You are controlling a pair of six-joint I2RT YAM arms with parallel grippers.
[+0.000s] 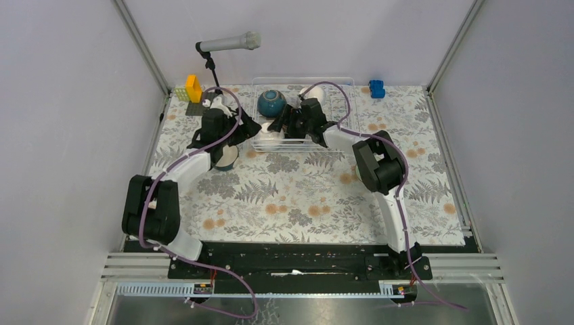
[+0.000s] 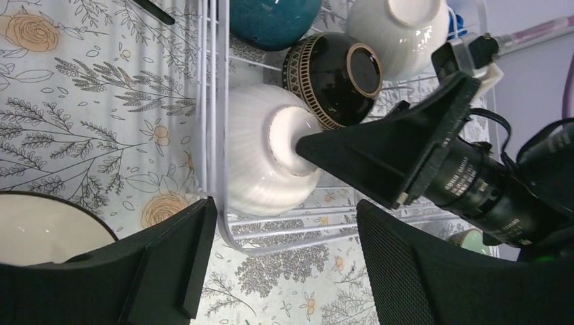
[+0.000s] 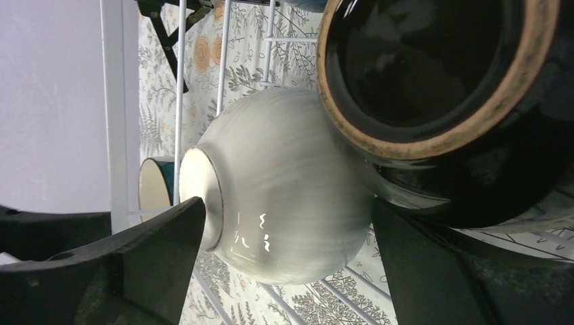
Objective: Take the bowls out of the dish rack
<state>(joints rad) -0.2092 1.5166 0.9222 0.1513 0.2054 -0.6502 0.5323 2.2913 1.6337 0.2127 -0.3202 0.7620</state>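
Note:
The white wire dish rack [image 1: 336, 133] stands at the back middle. In it lie a dark teal-blue bowl [image 1: 272, 103], a dark brown bowl [image 2: 336, 76], a far white bowl [image 2: 399, 24] and a near white bowl [image 2: 267, 166] upside down at the rack's left corner. My right gripper [image 3: 284, 264] is open with its fingers close around this near white bowl [image 3: 284, 189], one finger at its foot ring. My left gripper [image 2: 284, 264] is open and empty just outside the rack's corner [image 2: 211, 101]. A second teal bowl [image 1: 227, 158] stands on the mat under my left arm. A mint green bowl [image 2: 474, 240] barely shows.
A microphone on a stand [image 1: 229, 44] rises at the back left. A yellow block [image 1: 193, 88] and a blue block [image 1: 376, 88] sit at the far edge of the floral mat. Both arms crowd the rack's left end.

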